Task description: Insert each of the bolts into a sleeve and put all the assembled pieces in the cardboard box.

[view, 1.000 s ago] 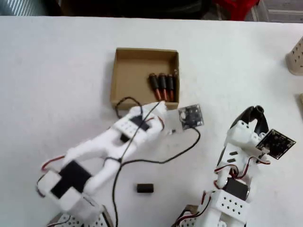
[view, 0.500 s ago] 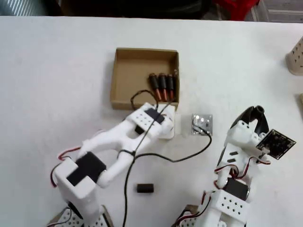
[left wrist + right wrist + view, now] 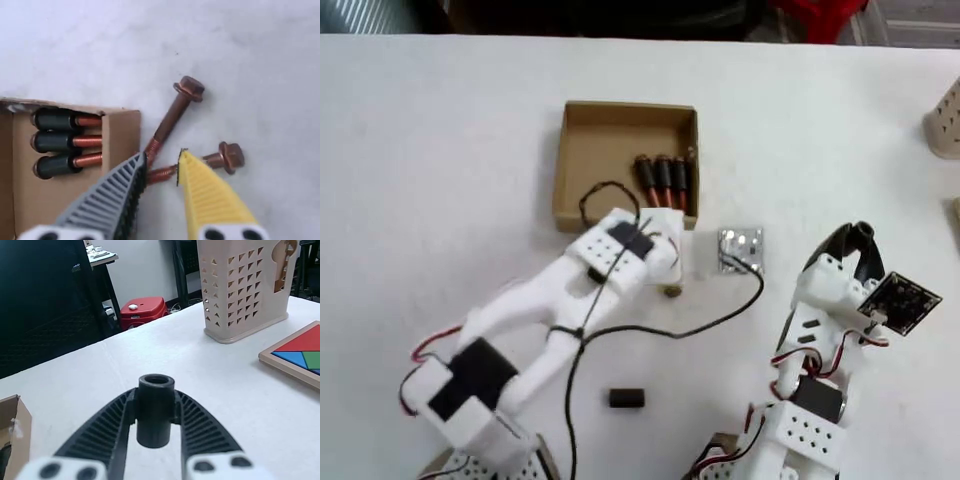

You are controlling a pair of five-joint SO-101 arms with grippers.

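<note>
The left gripper (image 3: 161,156), narrowly parted, hangs over two bolts (image 3: 176,111) beside the cardboard box (image 3: 122,135) corner. The right gripper (image 3: 154,396) clamps an upright sleeve (image 3: 155,422).

"What is the hand (image 3: 161,161) doing?"

"Its grey finger (image 3: 117,195) and yellow finger (image 3: 207,195) are spread apart just over the white surface (image 3: 250,50). The screw end of a bolt (image 3: 226,158) lies between the tips."

"Any more?"

"The other bolt (image 3: 172,117) lies beside it. Its screw end is by the grey tip and its head points away."

"And the cardboard box (image 3: 121,132)?"

"It is just beside the grey finger. Three bolts in black sleeves (image 3: 54,141) lie side by side inside."
</note>
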